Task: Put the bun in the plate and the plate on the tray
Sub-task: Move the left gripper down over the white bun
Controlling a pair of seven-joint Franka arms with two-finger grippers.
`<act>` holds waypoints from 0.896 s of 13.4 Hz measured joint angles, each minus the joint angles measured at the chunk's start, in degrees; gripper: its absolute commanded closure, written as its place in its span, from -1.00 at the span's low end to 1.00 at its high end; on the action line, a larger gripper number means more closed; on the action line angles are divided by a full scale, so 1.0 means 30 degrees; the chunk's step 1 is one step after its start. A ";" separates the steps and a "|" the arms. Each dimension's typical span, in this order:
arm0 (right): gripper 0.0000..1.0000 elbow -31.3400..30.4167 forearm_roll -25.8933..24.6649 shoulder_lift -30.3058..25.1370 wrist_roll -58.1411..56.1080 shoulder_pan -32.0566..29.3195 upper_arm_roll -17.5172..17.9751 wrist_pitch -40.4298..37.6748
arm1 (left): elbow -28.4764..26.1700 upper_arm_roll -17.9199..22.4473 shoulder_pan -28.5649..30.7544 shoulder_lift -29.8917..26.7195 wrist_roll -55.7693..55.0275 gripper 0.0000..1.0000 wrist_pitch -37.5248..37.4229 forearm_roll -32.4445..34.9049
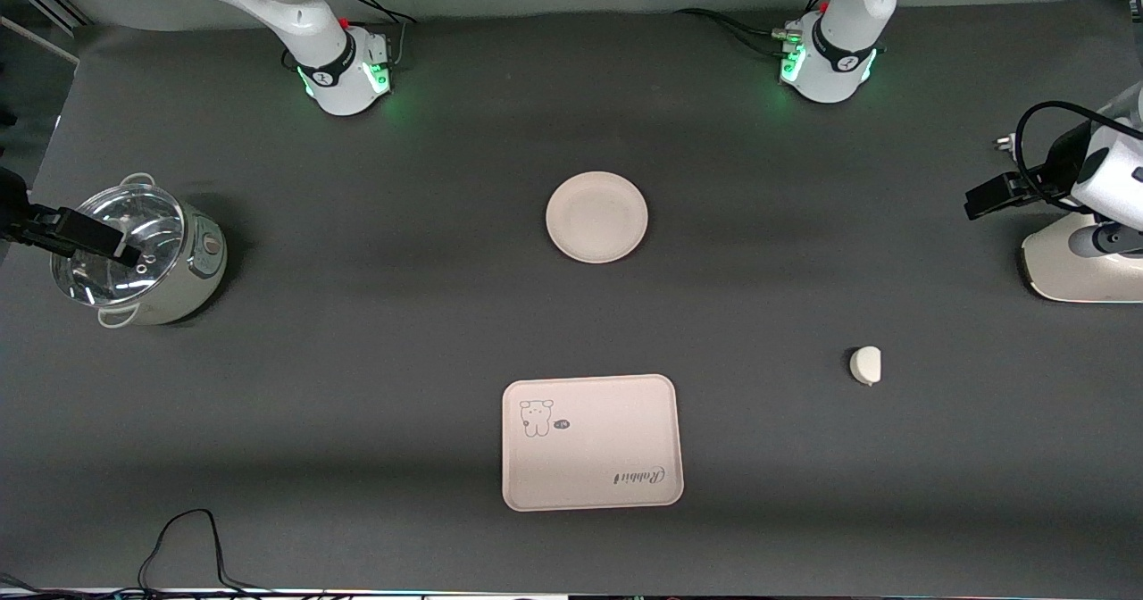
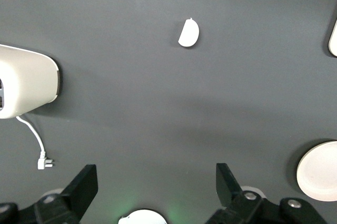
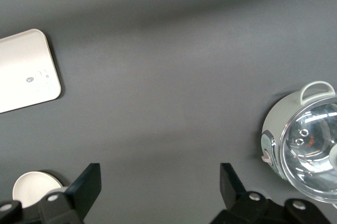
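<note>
The round cream plate (image 1: 596, 217) lies empty at the middle of the table. The rectangular tray (image 1: 592, 444) with the animal drawing and "Rabbit" lettering lies nearer to the front camera than the plate. The small off-white bun (image 1: 865, 364) lies on the table toward the left arm's end, apart from both. My left gripper (image 1: 991, 196) is high up at that end, open and empty (image 2: 155, 174); its view shows the bun (image 2: 188, 32) and the plate (image 2: 318, 171). My right gripper (image 1: 85, 234) is high over the pot, open and empty (image 3: 160, 174); its view shows the tray (image 3: 26, 71).
A pale pot with a glass lid (image 1: 134, 256) stands at the right arm's end. A white appliance (image 1: 1080, 265) with a cord and plug (image 2: 45, 161) stands at the left arm's end. A black cable (image 1: 179, 537) lies at the table's front edge.
</note>
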 measured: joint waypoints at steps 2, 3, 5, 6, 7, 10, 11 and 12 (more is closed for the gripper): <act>-1.00 -0.0344 -0.0587 0.0005 -0.0035 0.0189 0.0042 -0.0248 | 0.0097 -0.0008 -0.0002 0.0003 0.0038 -1.00 -0.0102 -0.0006; -1.00 -0.0482 -0.0844 0.0003 -0.0035 0.0481 0.0057 -0.0386 | 0.0191 -0.0011 -0.0004 0.0024 0.0043 -1.00 -0.0118 -0.0007; -1.00 -0.0574 -0.1027 0.0004 -0.0033 0.0866 0.0064 -0.0760 | 0.0321 -0.0012 -0.0007 0.0120 0.0039 -1.00 -0.0120 -0.0010; -1.00 -0.0580 -0.1048 0.0003 -0.0033 0.0892 0.0062 -0.0977 | 0.0423 -0.0013 -0.0009 0.0241 0.0050 -1.00 -0.0126 -0.0010; -1.00 -0.0586 -0.1059 0.0003 -0.0033 0.0885 0.0036 -0.1167 | 0.0517 -0.0014 -0.0011 0.0406 0.0087 -1.00 -0.0127 -0.0010; -1.00 -0.0598 -0.1061 0.0000 -0.0033 0.0883 0.0027 -0.1275 | 0.0786 -0.0019 -0.0013 0.1199 0.0469 -1.00 -0.0113 -0.0011; -1.00 -0.0600 -0.1061 0.0000 -0.0033 0.0888 0.0039 -0.1310 | 0.0920 -0.0024 -0.0015 0.1662 0.0552 -1.00 -0.0039 -0.0010; -1.00 -0.0603 -0.1061 0.0000 -0.0033 0.0898 0.0050 -0.1341 | 0.1023 -0.0027 -0.0017 0.2152 0.0634 -1.00 0.0219 -0.0005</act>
